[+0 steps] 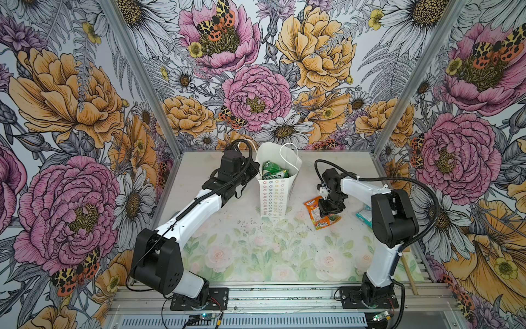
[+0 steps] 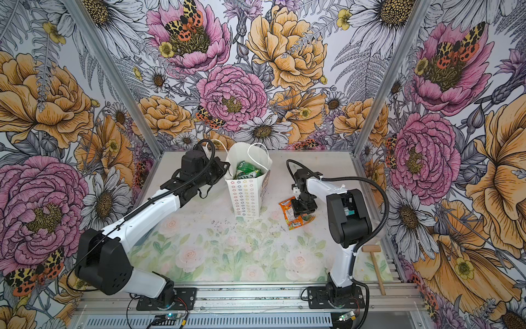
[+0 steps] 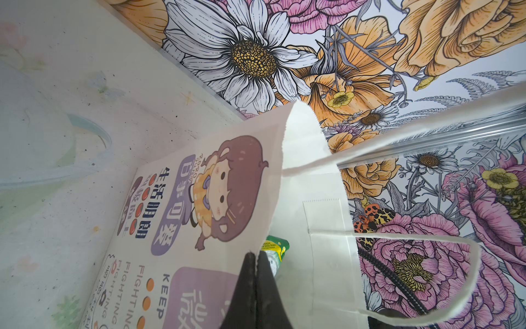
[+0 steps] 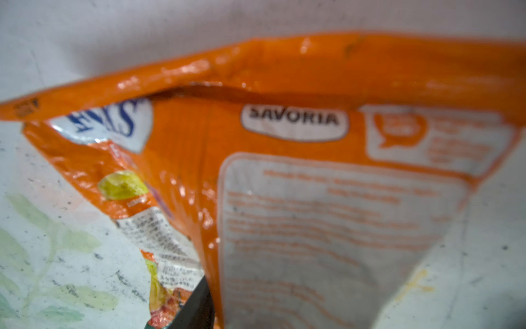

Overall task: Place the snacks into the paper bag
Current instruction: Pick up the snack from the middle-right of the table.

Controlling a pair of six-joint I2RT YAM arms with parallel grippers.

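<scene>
The white paper bag (image 1: 274, 196) (image 2: 246, 199) stands upright at the back middle of the table, with green snacks (image 1: 274, 171) (image 2: 247, 171) inside. My left gripper (image 1: 255, 171) (image 3: 256, 256) is shut on the bag's rim (image 3: 227, 185), next to a green packet (image 3: 277, 247). An orange snack packet (image 1: 313, 206) (image 2: 287, 209) (image 4: 284, 128) lies right of the bag. My right gripper (image 1: 330, 212) (image 2: 304, 210) is down on its middle. One dark finger (image 4: 196, 307) presses a raised fold of the packet; the other finger is hidden behind it.
A teal packet (image 1: 364, 215) lies on the table behind the right arm's elbow. A small wooden mallet (image 2: 375, 262) rests near the right front corner. Floral walls close in the table on three sides.
</scene>
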